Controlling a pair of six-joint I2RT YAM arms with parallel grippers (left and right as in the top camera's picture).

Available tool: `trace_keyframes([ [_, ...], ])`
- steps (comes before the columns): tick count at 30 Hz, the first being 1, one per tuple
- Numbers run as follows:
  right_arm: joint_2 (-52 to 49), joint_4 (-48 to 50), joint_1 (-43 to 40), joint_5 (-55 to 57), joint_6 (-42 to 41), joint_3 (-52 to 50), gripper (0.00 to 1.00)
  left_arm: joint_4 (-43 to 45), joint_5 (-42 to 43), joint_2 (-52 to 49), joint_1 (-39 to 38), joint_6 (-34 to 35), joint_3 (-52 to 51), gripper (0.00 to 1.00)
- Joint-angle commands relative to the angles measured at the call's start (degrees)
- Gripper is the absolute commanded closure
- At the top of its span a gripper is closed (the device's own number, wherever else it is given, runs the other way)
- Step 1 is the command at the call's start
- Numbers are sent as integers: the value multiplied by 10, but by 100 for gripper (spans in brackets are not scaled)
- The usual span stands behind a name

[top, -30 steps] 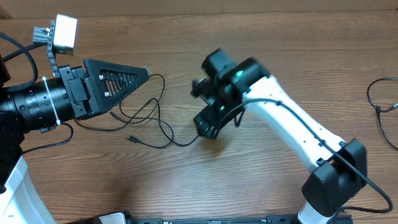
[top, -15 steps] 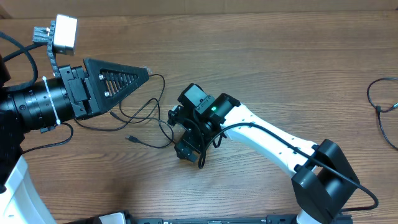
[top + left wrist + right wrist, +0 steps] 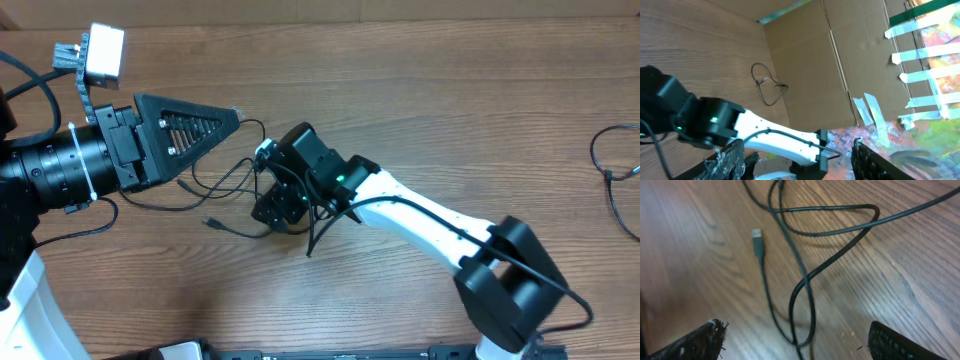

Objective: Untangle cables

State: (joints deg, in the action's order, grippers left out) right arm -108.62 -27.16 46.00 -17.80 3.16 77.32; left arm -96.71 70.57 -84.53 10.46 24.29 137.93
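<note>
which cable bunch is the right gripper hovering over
The tangled cables left of centre: the right gripper hangs open right above their crossing loops. The lone cable at the far right lies well away from it.

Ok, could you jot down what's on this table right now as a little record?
Table: brown wood
Cables: thin black strands, crossed and looped on the wood
Plug: one end lying free beside them
Separate cable: alone at the table's far right
Right gripper: open, above the tangle
Left gripper: open, left of the tangle
</note>
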Motion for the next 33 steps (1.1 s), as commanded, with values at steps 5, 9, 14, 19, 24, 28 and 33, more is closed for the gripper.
trace_keyframes([
  [5,-76,31,0,-3,-8,-2,59,-1,11,3,-4,32,1,32],
  [9,-92,37,-1,-3,-8,-2,96,-1,10,3,-4,42,1,32],
  [14,-75,24,-14,-3,-8,18,96,-1,8,3,-4,41,1,32],
  [19,-28,-24,-26,-3,-8,53,96,-1,0,3,-4,40,1,31],
  [24,24,-79,-27,-3,-8,94,96,-1,-26,3,-4,40,1,30],
  [28,56,-133,-27,-3,-8,131,96,-1,-26,3,-4,31,1,28],
  [33,88,-188,-27,34,-9,181,96,-1,-26,3,-4,14,1,28],
])
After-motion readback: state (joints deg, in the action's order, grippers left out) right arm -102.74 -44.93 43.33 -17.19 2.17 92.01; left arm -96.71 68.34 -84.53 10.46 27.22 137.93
